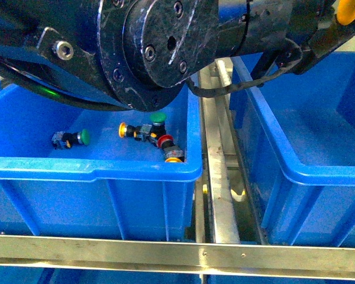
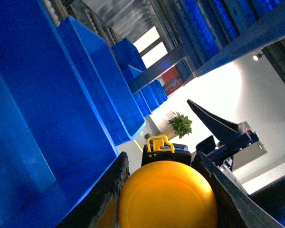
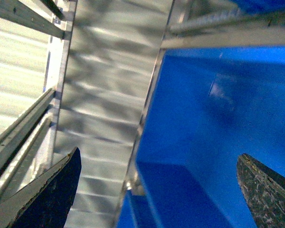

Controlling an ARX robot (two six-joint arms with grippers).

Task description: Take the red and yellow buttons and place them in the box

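Note:
My left gripper (image 2: 164,192) is shut on a yellow button (image 2: 167,197); its domed cap fills the gap between the two black fingers (image 2: 109,190). In the front view a blue bin (image 1: 94,168) on the left holds loose buttons: a yellow one (image 1: 123,130), a red one (image 1: 164,141) and another yellow one (image 1: 173,158) in its near right corner. A second blue box (image 1: 325,176) stands to the right, bare inside where it shows. My right gripper (image 3: 159,190) is open and empty, with a blue bin wall (image 3: 204,123) beyond it.
Two green-capped buttons (image 1: 83,137) (image 1: 158,118) also lie in the left bin. A large black arm (image 1: 160,47) crosses the top of the front view. A metal rail (image 1: 219,171) runs between the bins and a metal bar (image 1: 177,254) crosses the front.

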